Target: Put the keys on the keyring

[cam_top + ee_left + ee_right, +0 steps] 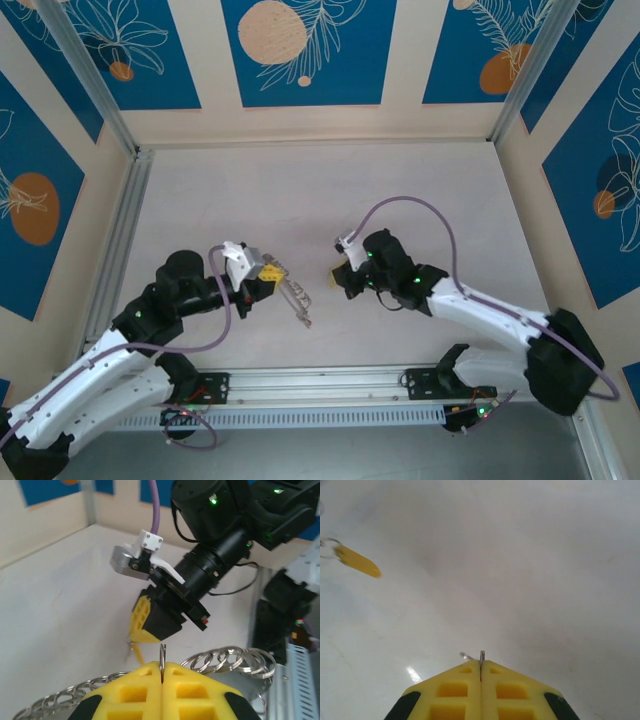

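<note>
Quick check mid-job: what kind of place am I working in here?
Likely a lab robot cell: aluminium frame, printed blue wall panels, and a mounting rail along the white table edge.

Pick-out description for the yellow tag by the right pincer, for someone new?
Above the pale table, look near the tip of the right pincer. The yellow tag hangs in the air there, a slim strip with a small metal ring at one end. Unlike the blocky yellow pincer pads, it is loose and narrow.
</note>
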You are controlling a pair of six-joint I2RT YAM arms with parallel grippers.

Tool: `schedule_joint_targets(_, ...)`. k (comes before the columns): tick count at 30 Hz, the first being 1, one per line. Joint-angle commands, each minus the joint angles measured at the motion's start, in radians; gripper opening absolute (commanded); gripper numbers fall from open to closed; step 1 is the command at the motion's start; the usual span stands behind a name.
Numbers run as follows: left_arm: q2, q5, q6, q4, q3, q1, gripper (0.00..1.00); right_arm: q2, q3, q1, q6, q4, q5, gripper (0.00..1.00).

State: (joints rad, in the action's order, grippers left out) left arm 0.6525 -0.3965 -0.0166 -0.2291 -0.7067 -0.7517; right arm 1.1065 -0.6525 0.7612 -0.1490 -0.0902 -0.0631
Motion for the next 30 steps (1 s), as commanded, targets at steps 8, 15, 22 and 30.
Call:
schedule_joint_targets(8, 0.203, -0.336, -0.381, -0.313, -0.370, 0.008, 0.00, -0.367, 0.006, 0.007, 0.108, -0.025, 0.279, 0.00)
schedule_joint_targets(15, 0.279, -0.362, -0.441, -0.359, -0.428, 0.019, 0.00, -0.411, -0.026, 0.007, 0.098, -0.040, 0.373, 0.00)
schedule_joint_targets(22, 0.208, -0.333, -0.378, -0.266, -0.328, 0.036, 0.00, -0.314, -0.001, -0.009, 0.053, -0.079, 0.245, 0.00)
schedule_joint_targets(30, 0.067, -0.308, -0.323, -0.260, -0.219, 0.036, 0.00, -0.219, 0.068, -0.019, -0.050, -0.067, 0.288, 0.00)
